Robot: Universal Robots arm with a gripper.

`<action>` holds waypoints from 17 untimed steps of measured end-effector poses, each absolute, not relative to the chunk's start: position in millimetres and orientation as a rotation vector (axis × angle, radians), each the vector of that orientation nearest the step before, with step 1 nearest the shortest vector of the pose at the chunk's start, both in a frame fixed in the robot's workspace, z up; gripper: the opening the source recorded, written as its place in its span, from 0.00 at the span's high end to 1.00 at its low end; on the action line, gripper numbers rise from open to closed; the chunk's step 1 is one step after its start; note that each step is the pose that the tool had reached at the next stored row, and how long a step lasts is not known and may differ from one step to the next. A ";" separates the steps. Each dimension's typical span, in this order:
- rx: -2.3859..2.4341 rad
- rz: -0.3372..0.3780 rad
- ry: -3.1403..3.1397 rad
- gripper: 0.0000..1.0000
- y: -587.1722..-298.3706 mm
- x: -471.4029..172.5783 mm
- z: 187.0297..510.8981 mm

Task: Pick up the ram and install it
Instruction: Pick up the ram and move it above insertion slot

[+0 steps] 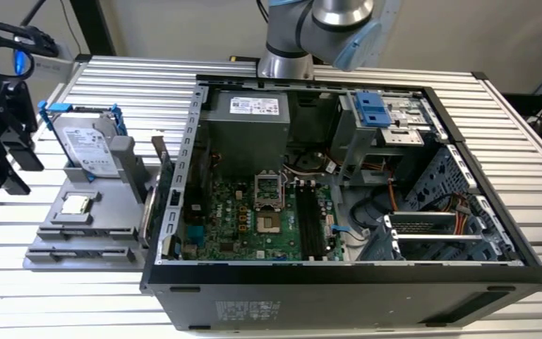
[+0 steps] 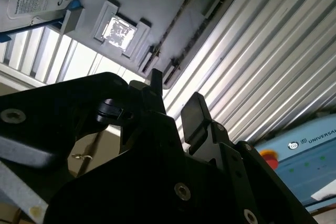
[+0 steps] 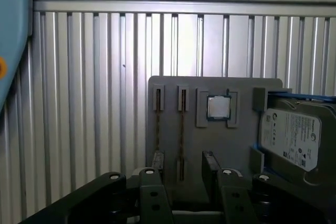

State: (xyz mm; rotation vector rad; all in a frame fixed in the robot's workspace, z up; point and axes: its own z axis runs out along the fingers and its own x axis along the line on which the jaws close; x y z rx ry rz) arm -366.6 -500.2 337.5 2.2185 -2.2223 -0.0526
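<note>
Gripper: the black gripper (image 3: 184, 157) hovers over the near end of the grey holder tray (image 3: 241, 90), fingers spread apart and gripping nothing.
Fingers: one finger (image 3: 157, 157) sits to either side of the line of one stick slot in the tray; whether they touch the tray I cannot tell.
Ram: the ram (image 3: 182, 129) stands on edge in that slot of the tray, seen as a thin gold-brown strip, lined up with the gap between the fingers.
Second strip: a like strip (image 3: 157, 129) stands in the neighbouring slot of the tray, probably another stick.
Processor chip: a square silver chip (image 3: 218, 107) lies in its recess in the tray, just beside the ram's slot.
Hard drive: the silver drive in its blue frame (image 3: 291, 135) stands at the tray's far side from the ram.
Computer case: the open case (image 1: 346, 282) lies just beside the tray, motherboard (image 1: 243, 226) exposed.
Memory slots: the long black slots (image 1: 313, 226) on that board look unfilled.
Progress: early by my reading; the ram is not yet grasped, so both the pick-up and the seating remain.
</note>
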 end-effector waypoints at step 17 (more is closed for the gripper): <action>2.218 -0.052 -2.222 0.00 -502.0 -366.8 312.2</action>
